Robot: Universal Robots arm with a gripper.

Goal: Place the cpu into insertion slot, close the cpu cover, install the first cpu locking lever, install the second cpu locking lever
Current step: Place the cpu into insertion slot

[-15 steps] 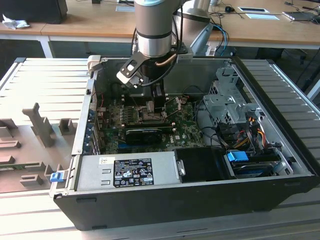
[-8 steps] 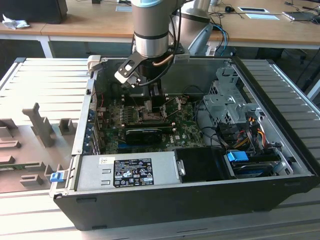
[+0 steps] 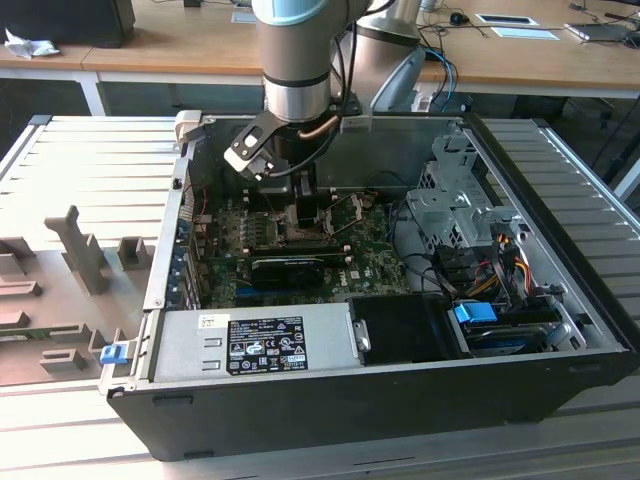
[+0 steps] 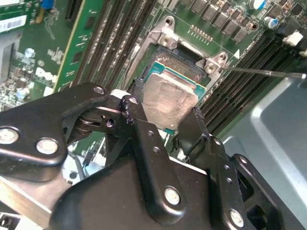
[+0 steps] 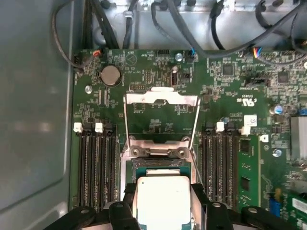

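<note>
My black gripper (image 3: 305, 195) reaches down into the open computer case over the green motherboard (image 5: 225, 86). In both wrist views its two fingers (image 4: 136, 117) press against opposite sides of the cpu (image 4: 170, 100), a small square chip with a silvery face (image 5: 162, 199). The chip sits at the insertion slot (image 5: 157, 165), whose dark and metal rim shows just beyond it. The cpu cover (image 5: 160, 98), a thin silvery frame with a window, stands swung open beside the slot. A thin metal lever rod (image 4: 264, 72) sticks out beside the socket.
Black memory slots (image 5: 93, 167) flank the socket on both sides. A long black expansion card (image 3: 290, 268) lies in front of it, then the grey power supply (image 3: 250, 340). The metal drive cage (image 3: 455, 200) and cable bundles (image 3: 490, 270) fill the exterior view's right.
</note>
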